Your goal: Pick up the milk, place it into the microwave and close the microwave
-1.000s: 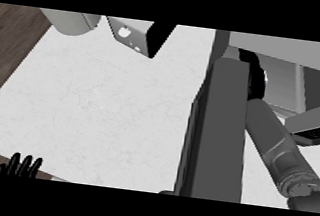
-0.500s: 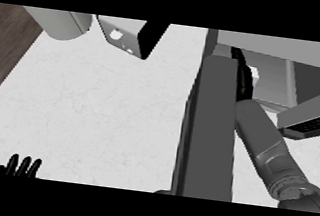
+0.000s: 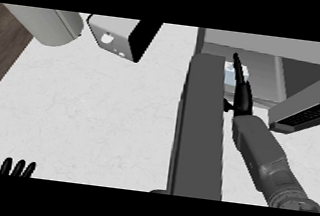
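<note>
The milk [image 3: 235, 72], seen as a pale carton just inside the open microwave [image 3: 272, 68] beside the straight, unclamped fingers [image 3: 240, 89] of the right hand [image 3: 242, 97], is judged light, stiff-sided and crushable, best taken across its flat sides.

- We find no readable text, label, brand, number or sign anywhere in the head view.
- We note none on the white-and-black box-shaped appliance [image 3: 120, 37] or the grey open microwave door [image 3: 201, 130].
</note>
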Robot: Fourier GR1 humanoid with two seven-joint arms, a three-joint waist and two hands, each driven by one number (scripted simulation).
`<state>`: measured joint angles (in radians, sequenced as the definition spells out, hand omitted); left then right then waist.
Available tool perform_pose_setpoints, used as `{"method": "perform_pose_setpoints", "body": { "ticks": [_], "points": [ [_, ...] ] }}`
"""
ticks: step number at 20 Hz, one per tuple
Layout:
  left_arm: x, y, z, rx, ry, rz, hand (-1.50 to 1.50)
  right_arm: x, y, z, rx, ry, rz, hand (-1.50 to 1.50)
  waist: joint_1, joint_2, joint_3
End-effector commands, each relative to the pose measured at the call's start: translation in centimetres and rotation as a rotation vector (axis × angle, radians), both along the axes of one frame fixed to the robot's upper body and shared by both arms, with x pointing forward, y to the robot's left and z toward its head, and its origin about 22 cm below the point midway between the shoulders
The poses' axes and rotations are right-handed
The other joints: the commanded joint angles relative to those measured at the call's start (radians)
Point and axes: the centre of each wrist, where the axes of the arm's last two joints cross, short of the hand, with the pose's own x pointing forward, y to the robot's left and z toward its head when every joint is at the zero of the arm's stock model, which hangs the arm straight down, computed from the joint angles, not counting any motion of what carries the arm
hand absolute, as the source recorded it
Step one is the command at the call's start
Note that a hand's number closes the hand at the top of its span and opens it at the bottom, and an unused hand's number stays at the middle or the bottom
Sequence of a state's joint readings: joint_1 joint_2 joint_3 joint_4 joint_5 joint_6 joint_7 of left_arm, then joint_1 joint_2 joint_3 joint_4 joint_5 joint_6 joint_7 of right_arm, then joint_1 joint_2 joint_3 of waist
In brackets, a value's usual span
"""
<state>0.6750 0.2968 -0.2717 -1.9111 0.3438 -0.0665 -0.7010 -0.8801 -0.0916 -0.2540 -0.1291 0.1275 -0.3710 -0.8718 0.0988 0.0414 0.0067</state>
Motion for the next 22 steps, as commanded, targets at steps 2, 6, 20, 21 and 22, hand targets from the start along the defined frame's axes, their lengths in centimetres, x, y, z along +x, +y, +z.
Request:
{"method": "perform_pose_setpoints", "body": {
  "ticks": [2, 6, 20, 21, 22],
  "points": [
    [0.4, 0.0, 0.2, -0.007, 0.009, 0.011, -1.50, -1.9, -2.4, -2.1, 0.079, 0.011, 0.049, -1.50, -0.024, -0.006, -0.001],
    [-0.7, -0.8, 0.1, -0.005, 0.040, 0.016, -1.50, -4.1, -0.8, -4.5, 0.105, -0.023, 0.056, -1.50, -0.038, -0.017, -0.002],
    [-1.3, -2.1, 0.3, 0.060, 0.112, -0.059, -1.50, -9.9, -7.9, -8.3, 0.204, 0.059, 0.218, -1.50, -0.093, -0.041, -0.006],
    [-1.1, -2.7, -0.8, 0.061, 0.120, -0.056, -1.50, -9.0, -6.2, -7.9, 0.215, 0.027, 0.188, -1.50, -0.093, -0.042, -0.006],
    [-0.9, -2.1, -0.9, 0.072, 0.108, -0.060, -1.50, -10.9, -8.8, -8.8, 0.221, 0.022, 0.178, -1.50, -0.091, -0.040, -0.006]
  ]
}}
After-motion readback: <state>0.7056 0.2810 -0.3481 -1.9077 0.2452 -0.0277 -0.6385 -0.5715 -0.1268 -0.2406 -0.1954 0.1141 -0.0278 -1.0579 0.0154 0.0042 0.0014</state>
